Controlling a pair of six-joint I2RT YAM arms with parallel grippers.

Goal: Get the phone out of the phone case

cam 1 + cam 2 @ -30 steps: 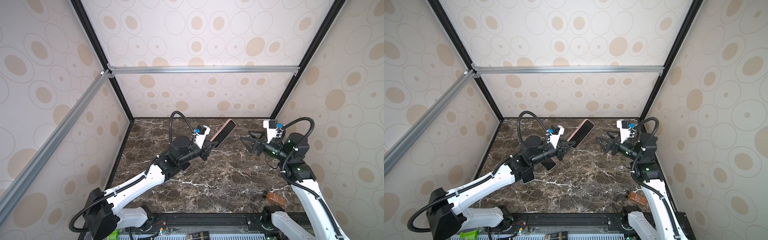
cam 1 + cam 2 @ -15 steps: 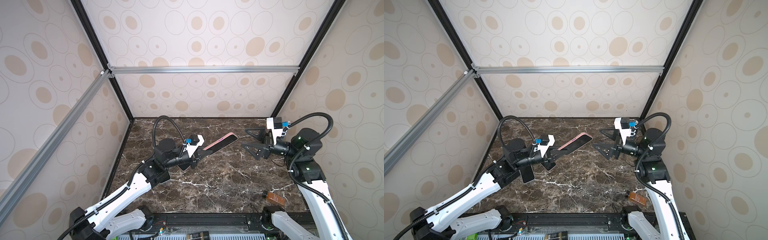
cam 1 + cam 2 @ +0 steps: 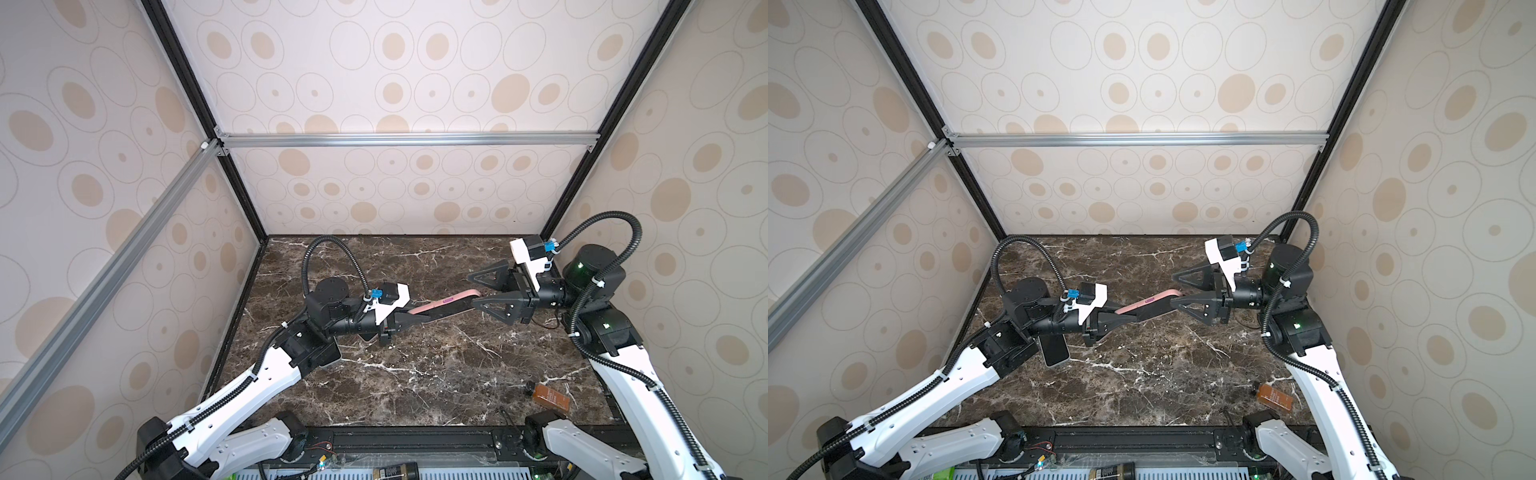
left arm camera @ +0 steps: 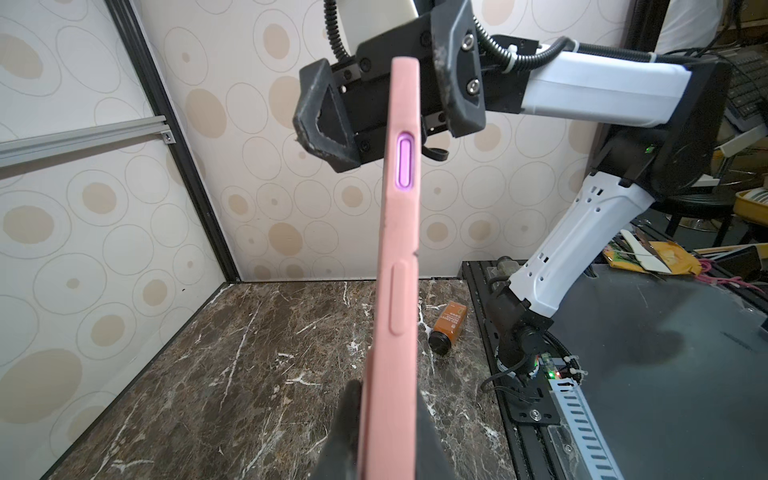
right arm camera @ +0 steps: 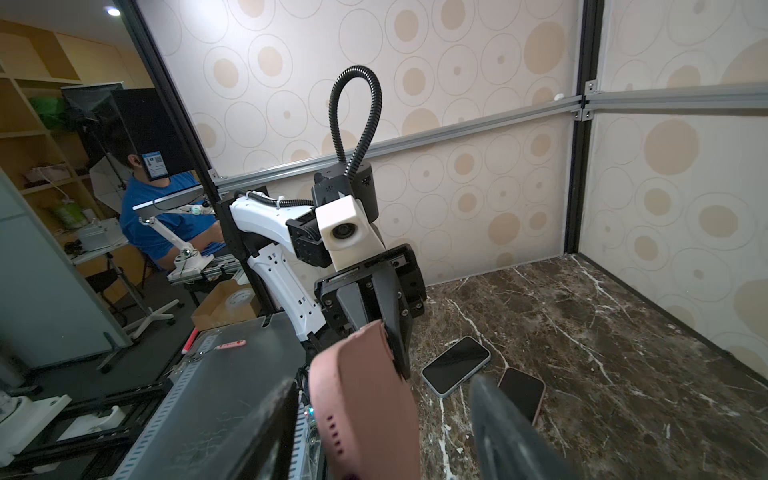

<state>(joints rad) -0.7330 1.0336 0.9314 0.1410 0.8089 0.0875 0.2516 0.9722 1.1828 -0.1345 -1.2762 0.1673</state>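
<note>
The left gripper is clamping one end of the pink phone case, holding it in the air above the desk (a dark face is showing along one side). The right gripper is straddling the far end, jaws standing wide.

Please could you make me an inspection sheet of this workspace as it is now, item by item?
Surface: dark marble table, white veins.
Job's things: pink phone case raised off the table, phone inside.
Clutter: light-edged phone and pink-edged phone lying by the left arm; amber bottle on its side.
Grippers: left gripper shut on one end of the case; right gripper open, fingers either side of the far end.
Cables: black conduit loops on both arms.
Surroundings: circle-patterned walls, aluminium rail; person outside.
</note>
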